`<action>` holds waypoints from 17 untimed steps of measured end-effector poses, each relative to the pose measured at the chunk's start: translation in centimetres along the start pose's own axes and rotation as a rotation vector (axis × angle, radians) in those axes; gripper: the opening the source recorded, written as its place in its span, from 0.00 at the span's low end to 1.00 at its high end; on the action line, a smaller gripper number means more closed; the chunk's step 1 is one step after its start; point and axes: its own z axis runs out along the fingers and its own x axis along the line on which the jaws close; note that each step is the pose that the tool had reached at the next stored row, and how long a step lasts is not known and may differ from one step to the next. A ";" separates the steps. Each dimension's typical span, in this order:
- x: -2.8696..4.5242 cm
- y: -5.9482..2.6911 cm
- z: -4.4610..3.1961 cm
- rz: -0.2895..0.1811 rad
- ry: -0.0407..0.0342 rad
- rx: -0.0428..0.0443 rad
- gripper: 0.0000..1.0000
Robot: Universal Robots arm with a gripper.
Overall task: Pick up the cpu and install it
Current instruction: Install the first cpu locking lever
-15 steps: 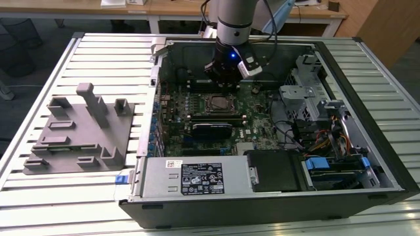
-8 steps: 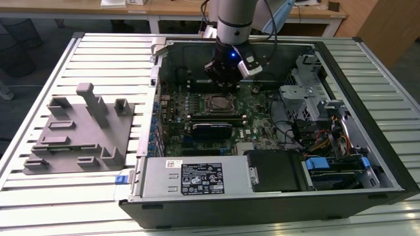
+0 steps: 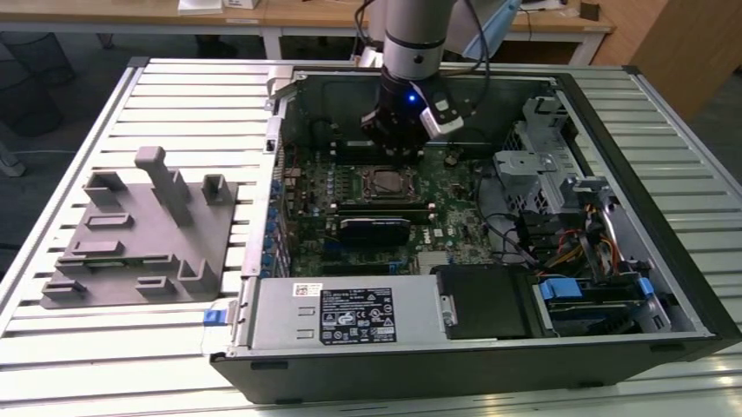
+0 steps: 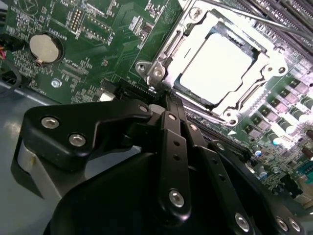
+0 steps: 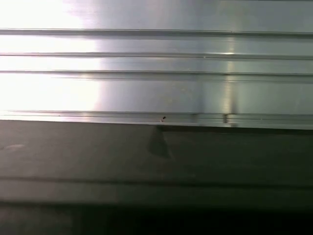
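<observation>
Your claw (image 3: 402, 148): above the motherboard (image 3: 336, 234) inside the case (image 3: 649, 217), fingers pressed together, holding nothing | cpu (image 4: 215, 66): you see it seated in the socket (image 4: 161, 58), near the fingertips.

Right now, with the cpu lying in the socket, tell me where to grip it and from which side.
Grip the cpu by two opposite rim edges, coming straight down from above. It lies flat inside the socket frame, its broad metal top offers nothing to pinch, and the frame hugs its sides, likely blocking any sideways approach.
</observation>
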 end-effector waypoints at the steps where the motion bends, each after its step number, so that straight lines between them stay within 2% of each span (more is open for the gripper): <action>1: 0.00 -0.01 0.06 0.000 0.0002 0.0054 0.11; 5: 0.00 0.01 0.32 0.000 0.0000 0.0221 0.11; 9: 0.00 -0.01 0.37 0.000 0.0003 0.0234 0.11; 10: 0.00 0.00 0.37 0.000 0.0003 0.0205 0.11; 15: -0.01 0.01 0.38 0.000 0.0004 -0.0077 0.11; 17: 0.00 0.01 0.36 0.000 0.0002 -0.0128 0.11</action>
